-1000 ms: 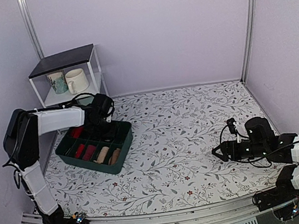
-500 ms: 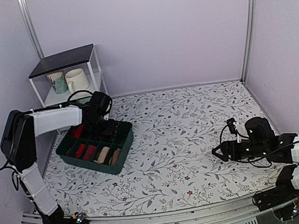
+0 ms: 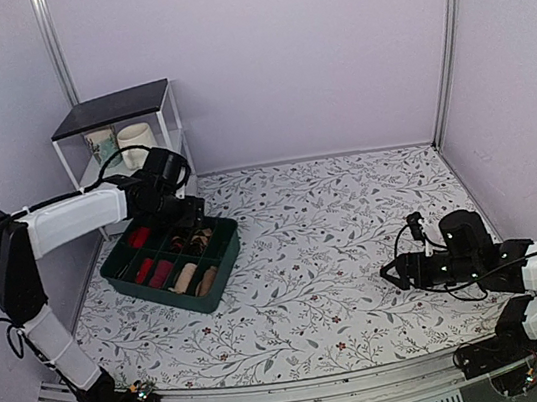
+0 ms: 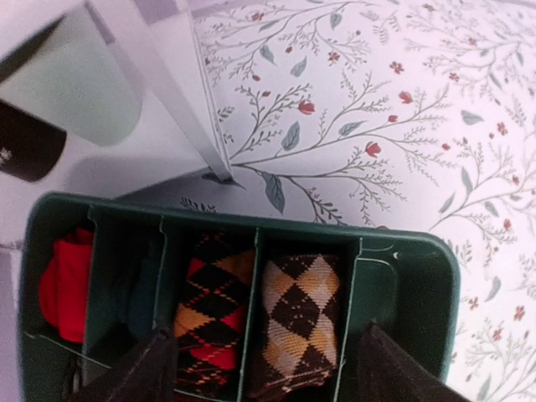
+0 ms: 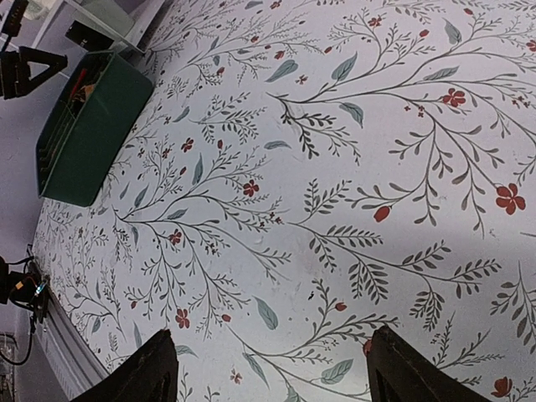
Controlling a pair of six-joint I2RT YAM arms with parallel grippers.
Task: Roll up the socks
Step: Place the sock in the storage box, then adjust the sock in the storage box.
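Observation:
The socks (image 4: 301, 322), a brown and tan argyle roll, lie in a back-row compartment of the green bin (image 4: 402, 244), the second from its right end. My left gripper (image 4: 266, 339) hangs open just above them. Its dark fingers (image 4: 149, 368) straddle the roll and the compartment beside it without touching either. In the top view the socks (image 3: 202, 237) show as a small chequered patch below the left gripper (image 3: 184, 210). My right gripper (image 3: 393, 273) is open above bare tablecloth at the right, and in its own view the right gripper (image 5: 272, 335) holds nothing.
A red, black and orange argyle roll (image 4: 209, 306) and a red roll (image 4: 67, 285) fill other compartments. Red, beige and pink rolls sit in the front row of the bin (image 3: 161, 290). A white shelf (image 3: 118, 107) holding two mugs (image 3: 136, 137) stands right behind the bin.
My left gripper opened and rose up and back from the bin, leaving the argyle roll in its compartment. The right arm has not moved.

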